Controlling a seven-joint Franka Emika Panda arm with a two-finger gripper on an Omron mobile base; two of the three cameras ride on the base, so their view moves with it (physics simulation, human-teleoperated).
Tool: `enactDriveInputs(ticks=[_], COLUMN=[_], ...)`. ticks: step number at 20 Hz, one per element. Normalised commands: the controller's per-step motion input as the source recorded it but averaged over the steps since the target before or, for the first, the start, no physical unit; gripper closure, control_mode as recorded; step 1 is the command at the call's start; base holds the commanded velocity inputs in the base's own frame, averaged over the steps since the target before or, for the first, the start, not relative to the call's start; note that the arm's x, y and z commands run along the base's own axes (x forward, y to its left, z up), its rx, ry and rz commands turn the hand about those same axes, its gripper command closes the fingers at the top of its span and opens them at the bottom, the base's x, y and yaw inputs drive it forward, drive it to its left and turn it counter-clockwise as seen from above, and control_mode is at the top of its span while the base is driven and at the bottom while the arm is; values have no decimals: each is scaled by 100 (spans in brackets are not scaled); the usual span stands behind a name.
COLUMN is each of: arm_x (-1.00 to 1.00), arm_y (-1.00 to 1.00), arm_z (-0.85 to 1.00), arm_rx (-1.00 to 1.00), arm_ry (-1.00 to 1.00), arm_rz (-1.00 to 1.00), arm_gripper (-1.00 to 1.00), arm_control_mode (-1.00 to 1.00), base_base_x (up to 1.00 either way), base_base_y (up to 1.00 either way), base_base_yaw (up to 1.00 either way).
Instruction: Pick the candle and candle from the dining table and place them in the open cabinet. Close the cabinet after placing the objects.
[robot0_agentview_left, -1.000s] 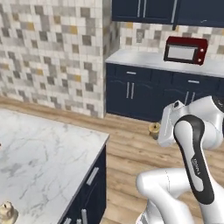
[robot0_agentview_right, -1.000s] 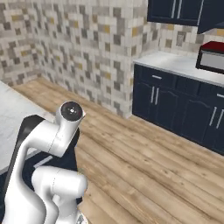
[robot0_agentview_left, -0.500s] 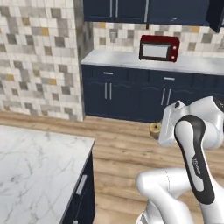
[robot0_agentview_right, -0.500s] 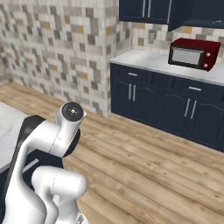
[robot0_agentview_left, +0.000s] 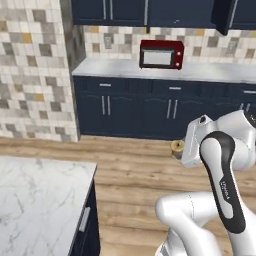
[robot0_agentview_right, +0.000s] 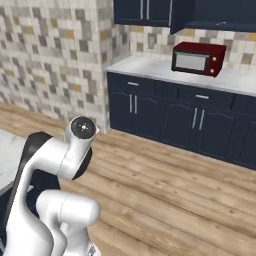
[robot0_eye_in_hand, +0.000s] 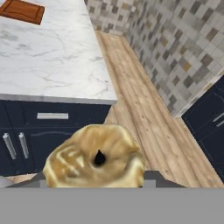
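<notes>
Gripper (robot0_eye_in_hand: 94, 186): clamped on golden-tan candle (robot0_eye_in_hand: 94, 162), carried above floor beside dining table (robot0_agentview_left: 35, 200) | Change: base turned, red microwave (robot0_agentview_left: 161, 54) now centred ahead, table slid toward lower left | Cabinet (robot0_agentview_left: 220, 12) above microwave.

I log: candle (robot0_eye_in_hand: 94, 162), mottled golden-tan, waxy sheen; worktop (robot0_eye_in_hand: 48, 52), smooth veined white marble; floor (robot0_agentview_right: 170, 190), matt wood planks; microwave (robot0_agentview_left: 161, 54), glossy red.
</notes>
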Motion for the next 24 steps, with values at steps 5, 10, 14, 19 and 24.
enactDriveInputs(ticks=[5, 10, 14, 19, 24], arm_x=[0, 0, 0, 0, 0], arm_y=[0, 0, 0, 0, 0], arm_z=[0, 0, 0, 0, 0], arm_rx=[0, 0, 0, 0, 0], arm_ry=[0, 0, 0, 0, 0], arm_rz=[0, 0, 0, 0, 0], arm_gripper=[100, 100, 100, 100, 100], arm_control_mode=[100, 100, 100, 100, 100], base_base_x=[11, 28, 37, 63, 69], base_base_y=[0, 0, 0, 0, 0], base_base_yaw=[-24, -20, -20, -15, -12])
